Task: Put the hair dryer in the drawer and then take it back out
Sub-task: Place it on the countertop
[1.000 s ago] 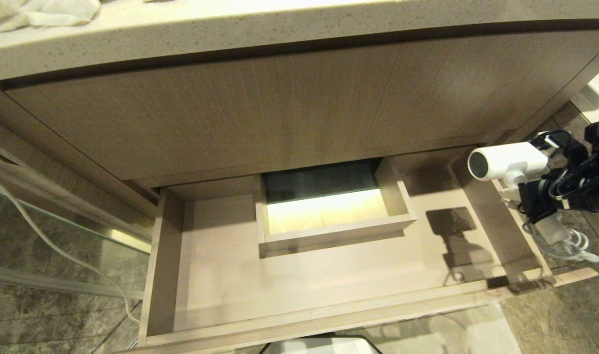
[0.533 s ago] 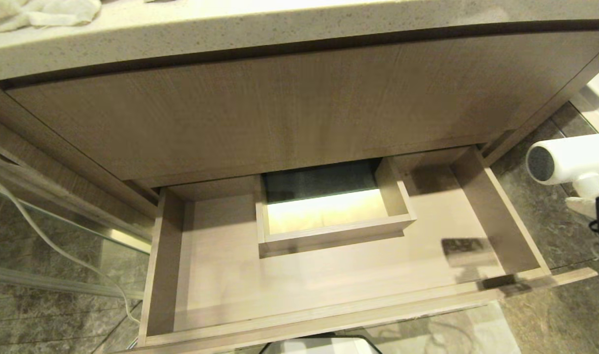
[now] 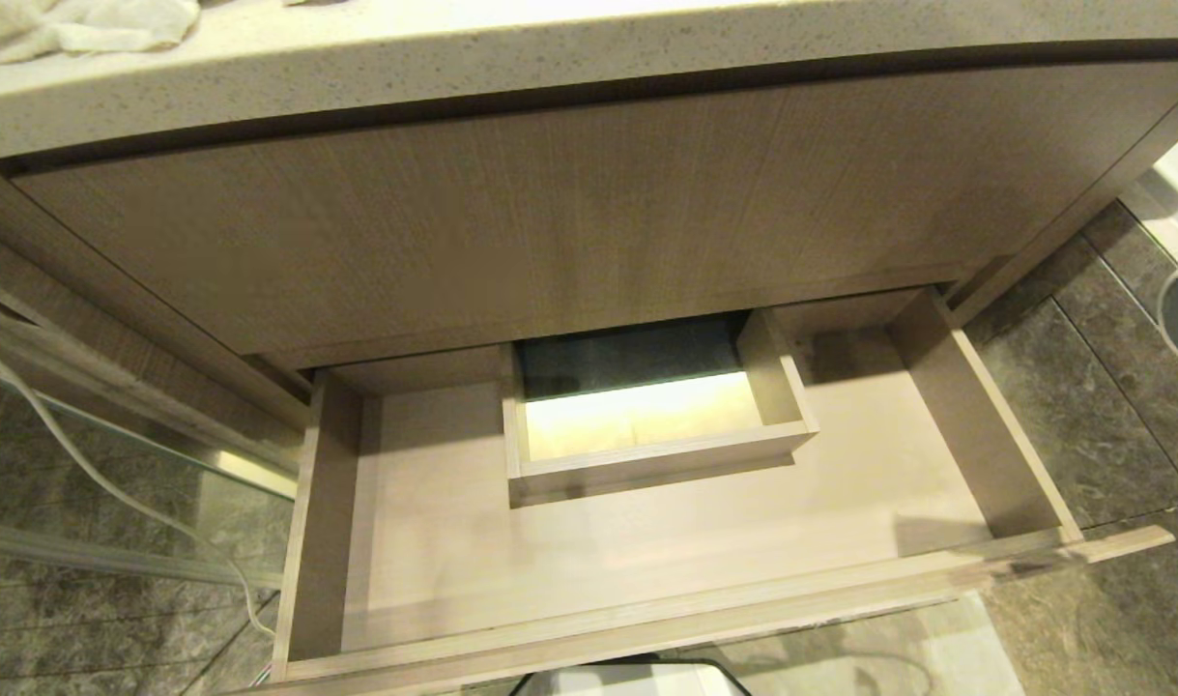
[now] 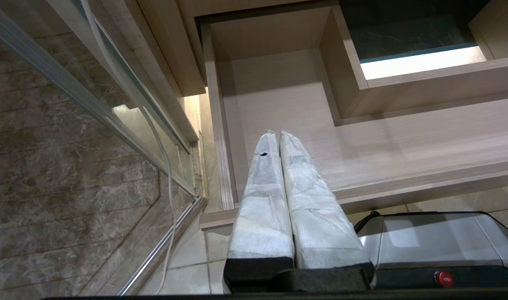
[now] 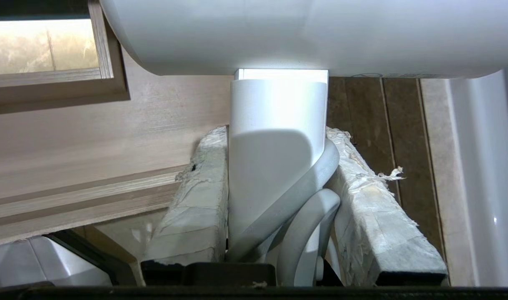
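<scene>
The drawer (image 3: 646,541) looks like pale wood with a fine grain and a smooth, matt face, and the counter (image 3: 550,58) above it looks like speckled stone. The hair dryer (image 5: 279,125) is smooth white plastic with a soft shine, and the right gripper (image 5: 279,141) has fingers (image 5: 203,200) wrapped in rough, crinkly white tape that is torn at the edges. The floor (image 3: 1101,416) is dark, shiny stone tile, and the towel (image 3: 76,24) is soft white cloth.

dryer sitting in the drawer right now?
No. The drawer holds nothing; the hair dryer is clamped by its handle in the right gripper, off past the drawer's right side.
</scene>
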